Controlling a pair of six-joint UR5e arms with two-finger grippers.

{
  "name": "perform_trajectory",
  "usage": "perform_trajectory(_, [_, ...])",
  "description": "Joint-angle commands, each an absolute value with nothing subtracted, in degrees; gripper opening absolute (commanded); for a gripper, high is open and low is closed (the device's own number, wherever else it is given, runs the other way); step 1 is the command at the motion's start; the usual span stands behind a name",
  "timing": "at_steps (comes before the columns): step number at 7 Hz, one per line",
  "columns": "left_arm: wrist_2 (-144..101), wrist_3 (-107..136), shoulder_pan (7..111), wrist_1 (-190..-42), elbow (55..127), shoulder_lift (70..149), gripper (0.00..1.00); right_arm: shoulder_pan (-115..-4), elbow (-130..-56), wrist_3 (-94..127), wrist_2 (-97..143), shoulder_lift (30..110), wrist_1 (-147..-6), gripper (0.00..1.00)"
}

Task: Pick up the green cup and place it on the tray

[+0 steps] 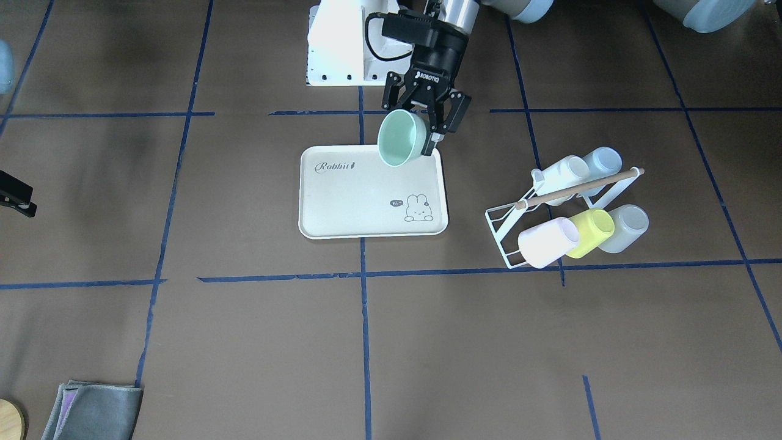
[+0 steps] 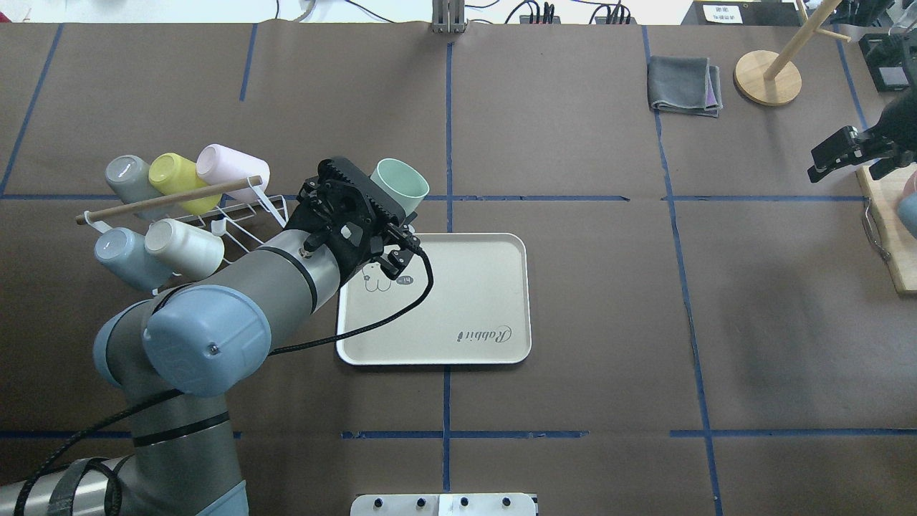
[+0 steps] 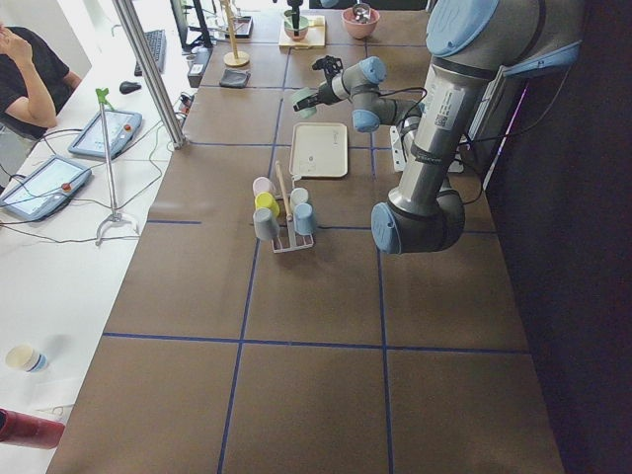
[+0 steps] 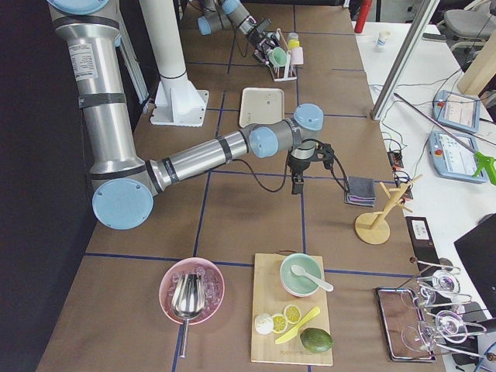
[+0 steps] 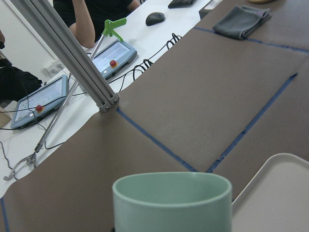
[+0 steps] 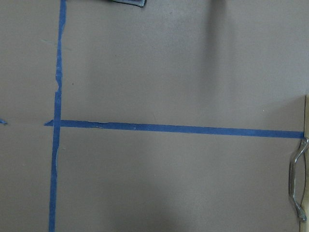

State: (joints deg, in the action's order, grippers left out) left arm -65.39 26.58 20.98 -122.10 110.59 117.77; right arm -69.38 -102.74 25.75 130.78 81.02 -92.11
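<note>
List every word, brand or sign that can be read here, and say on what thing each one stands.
"Rabbit": script on the cream rectangular plastic tray.
"hi": dark bubble beside the bunny drawing on that tray.
"ROBOTIQ": on the black left claw, which holds the pale mint-green plastic cup.
White stickers on the grey arms: too small to read.
</note>
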Motion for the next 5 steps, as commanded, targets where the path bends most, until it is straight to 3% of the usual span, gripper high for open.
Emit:
perform_trajectory(1, [-69.2,27.0,20.8,-137.4,102.9,117.8,0.19,-69.5,-102.7,25.8,130.8,80.9,-92.1,1.0])
perform_trajectory(4, [-70.1,27.1,19.7,-165.6,84.7,120.0,0.19,-69.5,-102.5,25.8,130.8,80.9,-92.1,1.0])
perform_trajectory(5, [-70.1,27.2,18.9,-170.4,82.6,120.0,0.19,-69.6,-102.5,25.8,130.7,80.9,-92.1,1.0])
